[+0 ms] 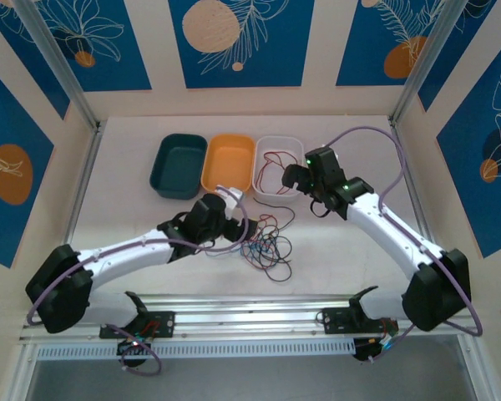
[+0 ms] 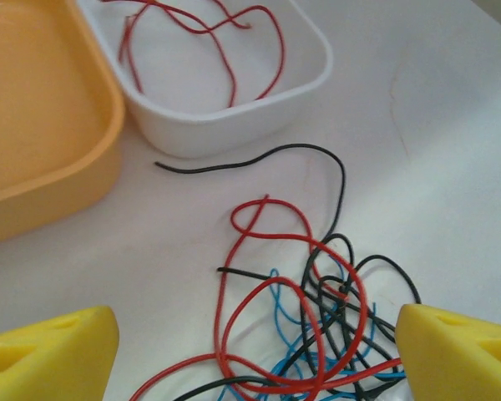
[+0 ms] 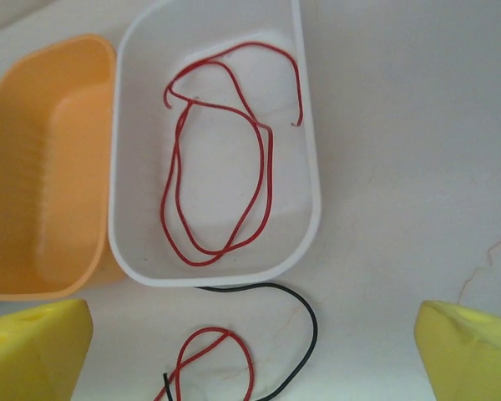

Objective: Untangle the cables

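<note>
Well, the cables (image 2: 326,326) looked feather-light, limp and snaggy: a red-black-blue knot mid-surface, with one red strand (image 3: 267,163) lying in the white tub (image 3: 311,209) nearer the far edge. Left jaws and right jaws gaped wide, both empty. Probably best pinched at the black loose end (image 2: 184,170).

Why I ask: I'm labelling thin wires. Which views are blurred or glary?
Top external: even light, no glare, cables small but distinct. Left wrist: cables sharp, yellow fingers soft. Right wrist: red cable in white bin crisp, fingers blurred.
</note>
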`<state>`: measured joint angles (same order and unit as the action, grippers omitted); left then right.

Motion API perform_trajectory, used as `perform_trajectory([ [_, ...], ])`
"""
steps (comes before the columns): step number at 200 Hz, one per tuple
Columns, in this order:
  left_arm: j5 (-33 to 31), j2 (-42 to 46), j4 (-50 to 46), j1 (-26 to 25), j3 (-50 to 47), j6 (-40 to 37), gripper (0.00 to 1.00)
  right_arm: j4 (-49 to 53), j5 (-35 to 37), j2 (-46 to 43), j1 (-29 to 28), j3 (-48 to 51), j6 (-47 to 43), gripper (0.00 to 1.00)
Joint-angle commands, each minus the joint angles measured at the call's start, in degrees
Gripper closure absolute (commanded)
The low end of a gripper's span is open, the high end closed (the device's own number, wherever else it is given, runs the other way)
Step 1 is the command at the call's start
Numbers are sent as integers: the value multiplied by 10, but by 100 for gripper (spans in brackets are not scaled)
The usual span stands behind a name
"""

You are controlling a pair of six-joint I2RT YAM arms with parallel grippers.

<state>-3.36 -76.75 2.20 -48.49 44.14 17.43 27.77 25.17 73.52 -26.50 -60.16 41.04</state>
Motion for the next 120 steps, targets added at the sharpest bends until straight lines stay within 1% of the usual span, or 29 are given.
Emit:
perform_trajectory([
  [1, 58, -40, -118, 6, 72, -34, 19, 25, 13, -39, 8, 14, 14, 1],
  [29, 104, -101, -221, 3, 158, -54, 24, 51, 16, -71, 20, 27, 31, 1],
  [56, 126, -148, -284, -4, 218, -72, 27, 65, 18, -91, 33, 40, 45, 1],
  [75, 119, -176, -312, -15, 249, -86, 30, 66, 18, -103, 41, 52, 53, 1],
  [120, 73, -223, -348, -35, 290, -103, 37, 62, 14, -126, 52, 70, 60, 1],
])
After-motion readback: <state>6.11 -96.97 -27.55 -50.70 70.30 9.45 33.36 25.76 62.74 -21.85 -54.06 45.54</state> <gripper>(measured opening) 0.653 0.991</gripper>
